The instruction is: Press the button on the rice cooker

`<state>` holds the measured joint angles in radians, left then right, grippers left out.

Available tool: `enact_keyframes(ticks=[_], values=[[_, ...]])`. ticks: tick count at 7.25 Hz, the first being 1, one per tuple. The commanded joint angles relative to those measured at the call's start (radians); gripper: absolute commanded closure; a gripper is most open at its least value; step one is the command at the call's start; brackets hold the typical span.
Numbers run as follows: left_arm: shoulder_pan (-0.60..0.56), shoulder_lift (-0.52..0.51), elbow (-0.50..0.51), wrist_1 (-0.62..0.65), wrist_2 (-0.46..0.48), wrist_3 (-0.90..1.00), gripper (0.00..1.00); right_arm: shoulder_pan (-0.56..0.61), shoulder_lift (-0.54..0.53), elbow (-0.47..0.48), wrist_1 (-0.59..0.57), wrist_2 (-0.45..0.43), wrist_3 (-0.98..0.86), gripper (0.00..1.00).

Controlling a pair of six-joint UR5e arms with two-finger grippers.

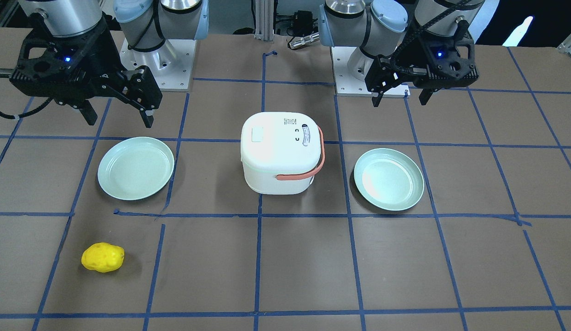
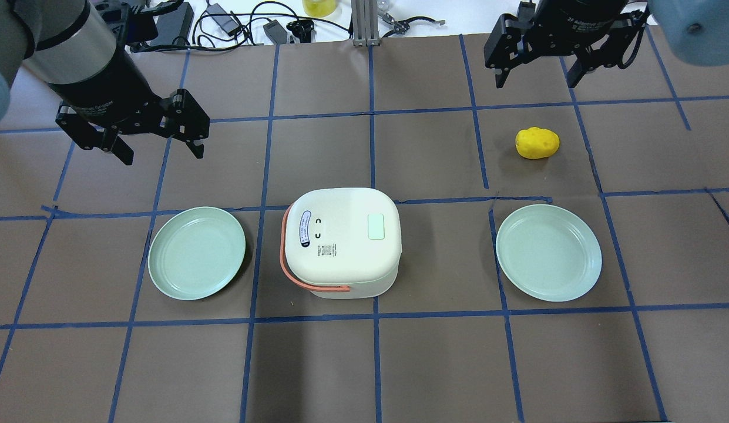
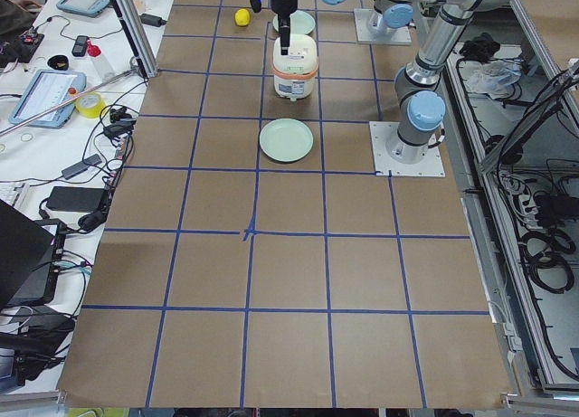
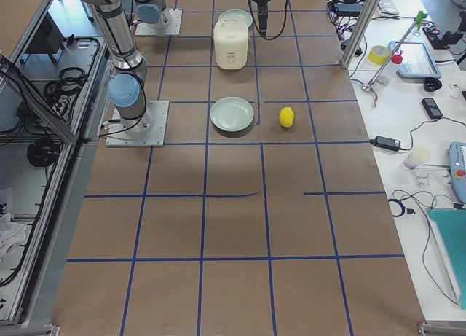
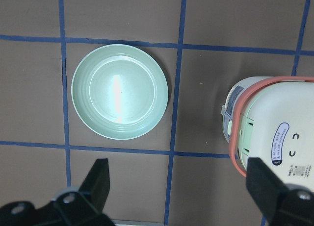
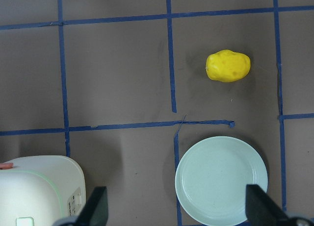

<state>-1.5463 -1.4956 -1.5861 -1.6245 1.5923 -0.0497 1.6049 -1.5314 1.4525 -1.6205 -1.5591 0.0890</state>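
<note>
A white rice cooker [image 2: 341, 241] with an orange handle stands at the table's middle, lid shut. A pale green square button [image 2: 376, 227] sits on its lid and also shows in the front view [image 1: 258, 134]. My left gripper [image 2: 160, 150] is open and empty, raised to the far left of the cooker. The left wrist view shows the cooker [image 5: 274, 138] at its right. My right gripper [image 2: 536, 82] is open and empty, high at the far right. The right wrist view shows the cooker's corner [image 6: 39, 191] at lower left. Neither gripper touches the cooker.
A pale green plate [image 2: 197, 252] lies left of the cooker and another plate [image 2: 548, 252] lies to its right. A yellow potato [image 2: 537, 143] lies beyond the right plate. Cables and tools lie along the far table edge [image 2: 252, 23].
</note>
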Motion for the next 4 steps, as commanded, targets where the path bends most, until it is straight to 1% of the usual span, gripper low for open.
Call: enact_keyframes(ticks=[1, 2, 3, 4], values=[[0.0, 0.0, 0.0, 0.0, 0.0, 0.001, 0.0, 0.027, 0.0, 0.026, -0.007, 0.037, 0.105, 0.05], [0.0, 0.0, 0.0, 0.0, 0.0, -0.001, 0.0, 0.062, 0.01, 0.038, -0.009, 0.053, 0.135, 0.12], [0.0, 0.0, 0.0, 0.0, 0.0, 0.001, 0.0, 0.134, 0.026, 0.054, -0.009, 0.048, 0.168, 0.11], [0.0, 0.0, 0.0, 0.0, 0.0, -0.001, 0.0, 0.211, 0.048, 0.072, -0.015, 0.036, 0.219, 0.28]])
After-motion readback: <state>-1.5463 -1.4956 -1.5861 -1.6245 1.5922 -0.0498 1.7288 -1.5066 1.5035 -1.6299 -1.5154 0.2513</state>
